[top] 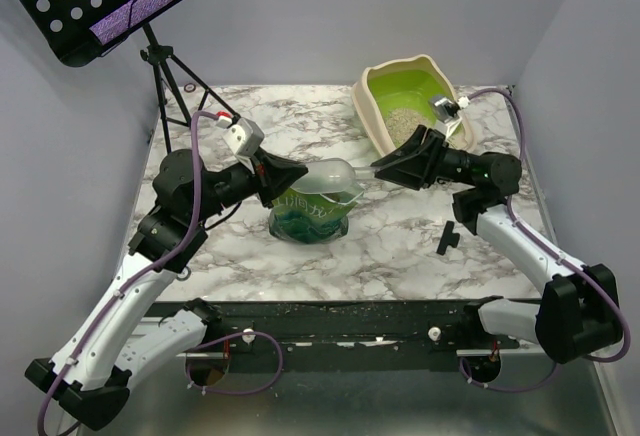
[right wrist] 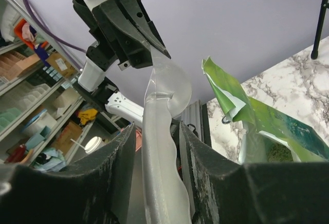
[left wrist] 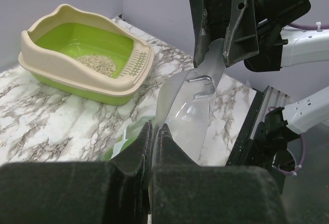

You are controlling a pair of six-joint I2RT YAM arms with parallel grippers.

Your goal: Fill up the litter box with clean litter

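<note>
The litter box (top: 372, 106) stands at the back right, beige rim and lime-green inside, with a small patch of clean litter (top: 403, 121) on its floor; both show in the left wrist view (left wrist: 67, 16), (left wrist: 97, 64). A clear plastic scoop (top: 335, 176) hangs between the arms above the upright green bag (top: 310, 221). My left gripper (top: 300, 181) is shut on the scoop's bowl edge (left wrist: 190, 111). My right gripper (top: 380, 168) straddles the scoop's handle (right wrist: 159, 147) with its jaws apart and a gap beside the handle.
A black music stand (top: 110, 1) on a tripod stands at the back left. A small black part (top: 448, 239) lies on the marble table near the right arm. A black rail (top: 330, 321) runs along the front edge. Purple walls close in on three sides.
</note>
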